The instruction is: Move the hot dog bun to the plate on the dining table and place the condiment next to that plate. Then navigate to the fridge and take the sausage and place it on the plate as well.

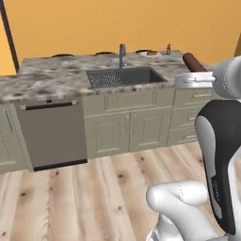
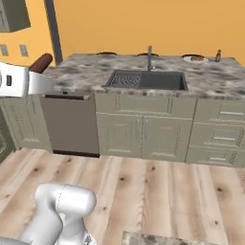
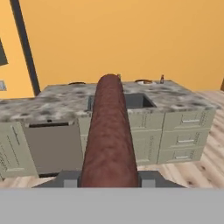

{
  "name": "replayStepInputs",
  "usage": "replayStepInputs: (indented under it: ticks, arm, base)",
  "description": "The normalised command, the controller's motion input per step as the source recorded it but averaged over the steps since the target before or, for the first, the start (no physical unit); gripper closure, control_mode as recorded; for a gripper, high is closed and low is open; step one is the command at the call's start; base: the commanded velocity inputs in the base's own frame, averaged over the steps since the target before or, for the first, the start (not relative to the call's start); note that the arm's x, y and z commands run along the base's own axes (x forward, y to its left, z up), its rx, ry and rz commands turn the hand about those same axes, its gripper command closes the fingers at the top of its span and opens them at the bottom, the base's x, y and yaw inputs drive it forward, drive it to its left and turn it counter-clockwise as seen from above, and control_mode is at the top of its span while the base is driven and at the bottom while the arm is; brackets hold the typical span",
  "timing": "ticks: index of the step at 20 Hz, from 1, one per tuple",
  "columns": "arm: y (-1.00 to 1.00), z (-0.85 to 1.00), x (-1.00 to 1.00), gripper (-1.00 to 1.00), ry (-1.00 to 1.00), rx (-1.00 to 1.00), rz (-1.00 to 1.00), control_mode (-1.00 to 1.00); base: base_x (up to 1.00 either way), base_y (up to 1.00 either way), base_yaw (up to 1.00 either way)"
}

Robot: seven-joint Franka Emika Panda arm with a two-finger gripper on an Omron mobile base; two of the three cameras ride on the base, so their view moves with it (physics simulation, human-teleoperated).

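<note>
Your claw point(image 3: 109, 181) is clamped on the sausage point(image 3: 109, 140): in the hand view the two dark fingertips point(image 3: 68, 179) sit tight against either side of its near end, and the reddish-brown length runs straight away from the camera. From the left base view you see the sausage's far end poking up past the white wrist at the right edge, above the tabletop point(image 1: 52, 77); from the right base view the same end shows at the far left, tilted upward.

Ahead of you stands the kitchen island with its speckled stone top. A sink point(image 1: 124, 77) is sunk into the middle, with a faucet point(image 1: 122, 55) rising behind it. At the far back of the stone top sits a plate point(image 2: 195, 59) with something pale and brown on it, too small to identify, and just beside it stands a small dark bottle point(image 2: 218, 55). Below are pale cabinet doors and drawers, with a grey dishwasher point(image 1: 52, 134) panel to the left. The floor point(image 1: 94, 197) between you and the island is light wooden planks.
</note>
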Motion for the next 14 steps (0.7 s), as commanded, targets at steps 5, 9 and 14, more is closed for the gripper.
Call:
replayStepInputs:
  ticks: [5,9,14]
  arm:
    - [0.0,0.0,0.0,1.0,0.0,0.0,0.0,1.0]
    - [0.0,0.0,0.0,1.0,0.0,0.0,0.0,1.0]
    - [0.0,0.0,0.0,1.0,0.0,0.0,0.0,1.0]
  base:
    - [0.73,-0.83,-0.36]
    - [0.99,-0.85,-0.2]
    - [1.0,-0.07,-0.34]
